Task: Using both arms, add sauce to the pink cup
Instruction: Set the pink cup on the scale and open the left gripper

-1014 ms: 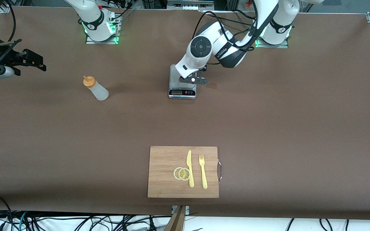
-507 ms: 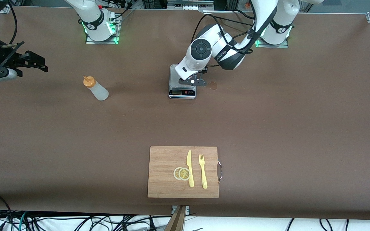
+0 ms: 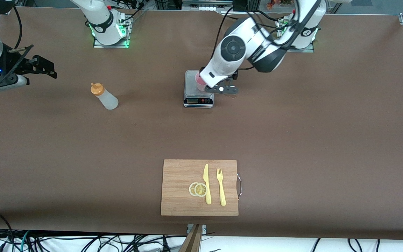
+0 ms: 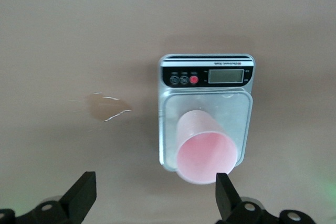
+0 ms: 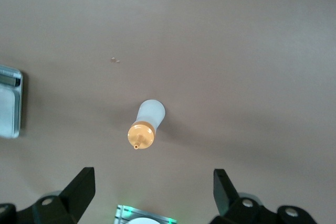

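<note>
The pink cup [image 3: 199, 81] stands upright on a small kitchen scale [image 3: 190, 89] in the middle of the table, toward the robots' bases. My left gripper [image 3: 223, 89] hangs open just above and beside it, holding nothing. In the left wrist view the pink cup [image 4: 206, 151] shows empty on the scale [image 4: 173, 129], its rim next to one fingertip of my left gripper [image 4: 154, 195]. The sauce bottle [image 3: 104, 96] with its orange cap stands alone toward the right arm's end. My right gripper [image 3: 49, 66] is open in the air near that end; the sauce bottle [image 5: 147, 125] lies ahead of my right gripper [image 5: 152, 195].
A wooden cutting board [image 3: 180, 196] near the front edge carries a yellow knife [image 3: 207, 183], a yellow fork [image 3: 221, 187] and two lemon slices [image 3: 198, 189]. A small wet stain [image 4: 107, 107] marks the table beside the scale. The scale's edge [image 5: 9, 100] also shows in the right wrist view.
My left gripper has opened, let go of the pink cup on the scale, and lifted away toward the left arm's end. My right gripper has drifted slightly toward the bottle.
</note>
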`<state>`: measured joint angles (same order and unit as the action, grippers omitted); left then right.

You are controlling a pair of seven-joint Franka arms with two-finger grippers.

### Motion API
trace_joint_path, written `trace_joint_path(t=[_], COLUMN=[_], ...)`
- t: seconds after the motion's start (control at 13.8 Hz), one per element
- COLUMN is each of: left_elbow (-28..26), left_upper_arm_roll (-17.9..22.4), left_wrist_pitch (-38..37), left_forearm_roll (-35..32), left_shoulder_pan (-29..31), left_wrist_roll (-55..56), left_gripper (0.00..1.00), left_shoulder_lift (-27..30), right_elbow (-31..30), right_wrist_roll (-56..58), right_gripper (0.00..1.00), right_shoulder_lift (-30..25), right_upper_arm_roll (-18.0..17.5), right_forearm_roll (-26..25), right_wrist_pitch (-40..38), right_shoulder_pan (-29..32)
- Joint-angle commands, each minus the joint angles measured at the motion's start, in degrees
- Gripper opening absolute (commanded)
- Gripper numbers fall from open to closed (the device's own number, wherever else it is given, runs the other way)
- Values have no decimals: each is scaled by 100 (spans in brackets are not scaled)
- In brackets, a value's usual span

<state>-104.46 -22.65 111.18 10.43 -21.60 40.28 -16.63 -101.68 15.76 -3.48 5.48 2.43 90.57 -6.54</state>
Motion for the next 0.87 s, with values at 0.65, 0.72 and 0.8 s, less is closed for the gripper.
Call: trace_joint_path(t=[0.65, 0.72, 0.8], left_elbow=[83, 119, 137], left_upper_arm_roll=[1506, 1805, 2061], left_wrist_pitch=[-1283, -1292, -1292], left_forearm_roll=[-761, -761, -753], left_shoulder_pan=[1325, 1334, 1360], left_wrist_roll=[-2133, -2669, -3136], left_gripper=[100, 100, 100], left_shoulder_lift=[1918, 1918, 1901], right_elbow=[-44, -106, -176], right_wrist_roll=[4520, 4916, 5372], right_gripper=[100, 100, 100], right_shoulder_lift=[559, 620, 690], right_upper_arm_roll=[138, 216, 313], right_forearm_roll=[1048, 1180, 1355], right_wrist_pitch=[-452, -452, -435], right_shoulder_pan=[407, 478, 522])
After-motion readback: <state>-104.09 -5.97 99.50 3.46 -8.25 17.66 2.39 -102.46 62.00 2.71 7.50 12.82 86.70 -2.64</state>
